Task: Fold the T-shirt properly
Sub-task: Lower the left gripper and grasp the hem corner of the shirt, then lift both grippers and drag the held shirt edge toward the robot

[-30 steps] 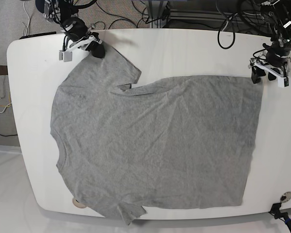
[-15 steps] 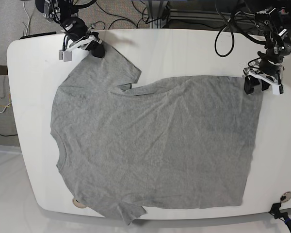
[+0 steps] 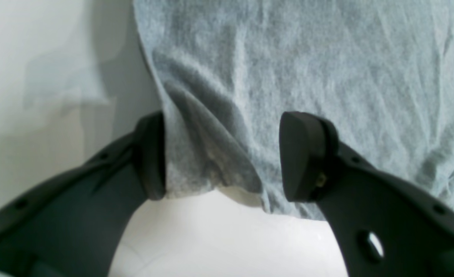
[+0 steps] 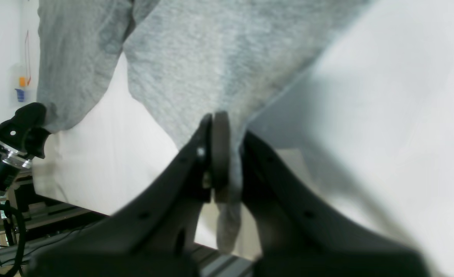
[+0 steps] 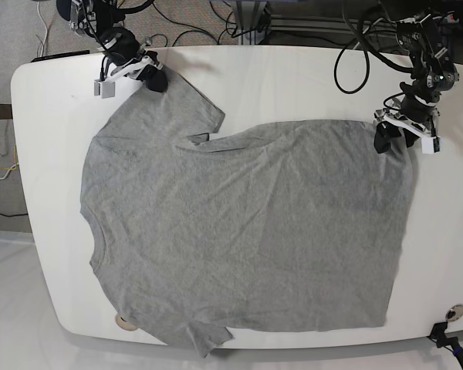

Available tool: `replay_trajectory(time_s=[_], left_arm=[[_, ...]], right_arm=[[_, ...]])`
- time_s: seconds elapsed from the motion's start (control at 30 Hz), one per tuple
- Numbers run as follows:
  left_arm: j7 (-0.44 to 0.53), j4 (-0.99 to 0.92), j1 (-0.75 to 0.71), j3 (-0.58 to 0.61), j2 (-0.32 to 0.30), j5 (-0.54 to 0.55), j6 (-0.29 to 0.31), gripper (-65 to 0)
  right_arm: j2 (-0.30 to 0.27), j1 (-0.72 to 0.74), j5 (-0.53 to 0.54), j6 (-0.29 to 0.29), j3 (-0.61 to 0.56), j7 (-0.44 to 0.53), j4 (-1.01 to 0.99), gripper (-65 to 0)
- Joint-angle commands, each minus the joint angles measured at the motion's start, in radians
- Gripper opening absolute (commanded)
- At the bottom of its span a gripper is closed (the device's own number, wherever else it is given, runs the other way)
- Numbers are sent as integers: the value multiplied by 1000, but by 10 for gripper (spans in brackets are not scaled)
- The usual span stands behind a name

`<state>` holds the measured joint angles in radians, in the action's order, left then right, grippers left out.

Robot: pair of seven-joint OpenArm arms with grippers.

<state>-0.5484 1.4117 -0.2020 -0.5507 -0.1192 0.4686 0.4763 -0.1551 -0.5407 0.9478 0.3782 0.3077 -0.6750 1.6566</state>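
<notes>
Grey cotton T-shirt (image 5: 247, 231): my left gripper (image 3: 223, 157) has slid onto its hem corner, jaws spread astride; right gripper (image 4: 221, 154) pinches sleeve — lift imminent.

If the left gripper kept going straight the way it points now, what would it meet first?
Probably the T-shirt: the open left gripper already has the raised hem corner between its fingers, and more grey cloth lies straight ahead. Its height above the cloth is unclear.
</notes>
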Motion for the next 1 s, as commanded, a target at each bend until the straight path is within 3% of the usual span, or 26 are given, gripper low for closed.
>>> replay_trajectory(time_s=[0.0,0.07,0.2,0.5,0.67,0.97], left_arm=[[-60,-2,-9,1,-4,-35,-17,-275],[-60,-2,-3,1,-4,-35,-17,-374],[-58,-33,37,-1,-4,-40,-17,-650],[-62,-65,68,1,-6,-38,-17,-650],[-63,62,0,2,-6,-37,-17,-650],[-65,217,-116,1,-7,-37,-17,-650]], right_arm=[[-8,-2,20,14,5,11,15,-650],[-8,-2,20,14,5,11,15,-650],[-8,-2,20,15,5,11,15,-650],[-10,-3,20,15,6,11,15,-650],[-30,-6,29,15,6,11,20,-650],[-25,-111,23,12,8,11,245,-650]])
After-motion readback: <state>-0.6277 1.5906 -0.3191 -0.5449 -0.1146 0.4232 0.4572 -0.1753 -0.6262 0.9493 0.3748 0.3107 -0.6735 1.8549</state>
